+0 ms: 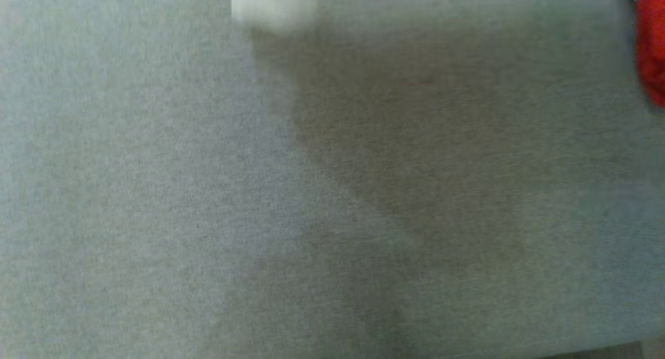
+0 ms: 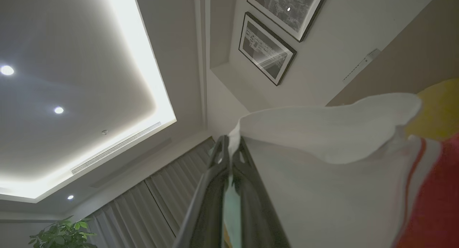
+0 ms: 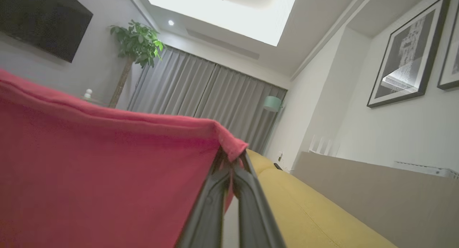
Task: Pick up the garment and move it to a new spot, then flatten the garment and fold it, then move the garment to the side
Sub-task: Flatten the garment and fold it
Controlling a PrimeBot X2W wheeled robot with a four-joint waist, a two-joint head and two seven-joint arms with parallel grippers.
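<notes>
1. Grey woven surface (image 1: pixel 208 193): spans the head view; blurred.
2. Red and white cloth garment (image 3: pixel 89 169): held up between both pincers. In the head view another, red garment shows at the far right edge. A blurred white patch lies at the far edge, left of centre.
3. Yellow upholstered sofa (image 3: pixel 308 212): runs away beyond the right pincer, with grey pleated curtains (image 3: pixel 200 93) at its far end.
4. Left pincer (image 2: pixel 230 150): clenched on the garment's white edge, with the cloth pinched between the fingertips.
5. Right pincer (image 3: pixel 232 161): clenched on the corner of the garment's red hem.
6. Green leafy plant (image 3: pixel 138 40): stands left of the curtains.
</notes>
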